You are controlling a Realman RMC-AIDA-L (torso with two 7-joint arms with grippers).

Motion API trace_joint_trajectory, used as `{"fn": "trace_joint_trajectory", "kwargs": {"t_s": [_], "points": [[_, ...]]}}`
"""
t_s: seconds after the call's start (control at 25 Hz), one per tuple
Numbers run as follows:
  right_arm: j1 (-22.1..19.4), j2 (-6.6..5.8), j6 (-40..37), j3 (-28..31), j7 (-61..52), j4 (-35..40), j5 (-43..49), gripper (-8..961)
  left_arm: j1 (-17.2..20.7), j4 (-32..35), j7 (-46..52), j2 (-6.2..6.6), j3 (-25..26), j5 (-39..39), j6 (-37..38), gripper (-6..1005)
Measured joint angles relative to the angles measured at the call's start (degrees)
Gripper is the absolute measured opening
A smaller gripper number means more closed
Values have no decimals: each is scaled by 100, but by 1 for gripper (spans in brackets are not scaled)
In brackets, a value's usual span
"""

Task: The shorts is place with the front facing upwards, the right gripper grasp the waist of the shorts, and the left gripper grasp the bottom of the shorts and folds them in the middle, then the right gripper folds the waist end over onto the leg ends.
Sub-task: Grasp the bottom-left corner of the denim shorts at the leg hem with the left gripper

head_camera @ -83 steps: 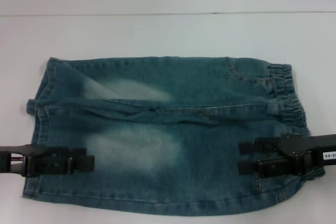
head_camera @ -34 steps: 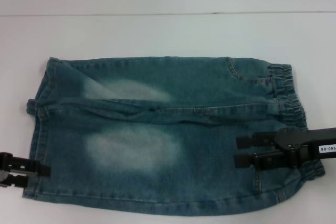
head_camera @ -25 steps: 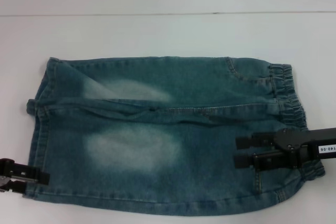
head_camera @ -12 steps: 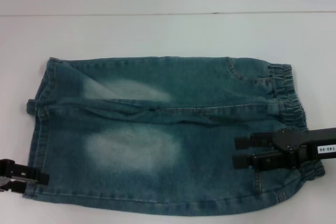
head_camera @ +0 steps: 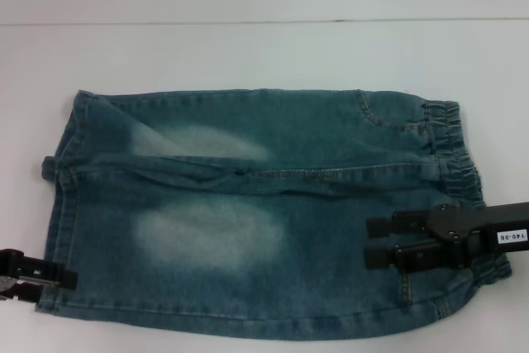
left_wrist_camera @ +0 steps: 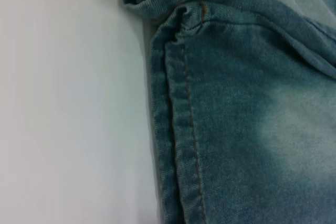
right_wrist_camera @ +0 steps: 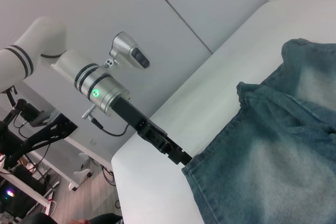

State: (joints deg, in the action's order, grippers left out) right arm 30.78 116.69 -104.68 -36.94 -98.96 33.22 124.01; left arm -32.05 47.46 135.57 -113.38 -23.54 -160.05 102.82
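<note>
So we're looking at the shorts (head_camera: pixel 256 212) lying flat on the table (head_camera: pixel 264 47), long axis running side to side, waist (head_camera: pixel 455 155) on our right and leg ends (head_camera: pixel 58 229) on our left. The right gripper (head_camera: pixel 372 243) is hovering over the near waist corner, jaws parted with nothing between them, fingers pointing along the shorts toward the legs. The left gripper (head_camera: pixel 62 277) is sitting at the near hem corner; we can't tell if it's gripping. The left one is closer to its grab, we're guessing.
</note>
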Motion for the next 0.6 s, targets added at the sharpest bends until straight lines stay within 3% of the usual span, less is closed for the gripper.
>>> {"fn": "trace_joint_trajectory", "kwargs": {"t_s": [0.6], "points": [[-2,28,1,3,17,0,-2,895,-12,-165,-7,0,-63,18,-90,866]]}}
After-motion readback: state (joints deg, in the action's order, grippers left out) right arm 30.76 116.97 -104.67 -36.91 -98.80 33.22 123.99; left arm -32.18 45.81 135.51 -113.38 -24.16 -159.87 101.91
